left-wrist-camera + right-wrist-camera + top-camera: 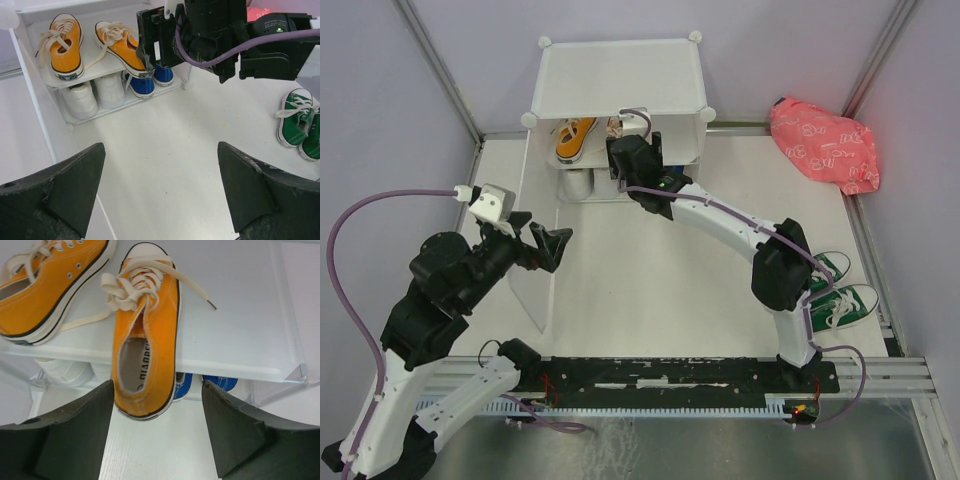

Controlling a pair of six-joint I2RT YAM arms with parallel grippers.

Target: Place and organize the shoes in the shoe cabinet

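The shoe cabinet [620, 75] stands at the back of the table with its front open. Two orange shoes [145, 340] [45, 295] lie on its inner shelf [235, 355]. The right one's heel hangs over the shelf's front edge. My right gripper [157, 390] is open at that heel, its fingers on either side and holding nothing. White shoes [80, 97] and blue shoes [142, 85] sit below the shelf. Two green shoes [840, 290] lie on the table at the right. My left gripper [552, 245] hovers open and empty in front of the cabinet.
A pink patterned bag [825, 145] lies at the back right. The cabinet's hinged front panel [535, 285] stands swung open toward the left arm. My right arm [740, 225] stretches from the near edge to the cabinet's opening.
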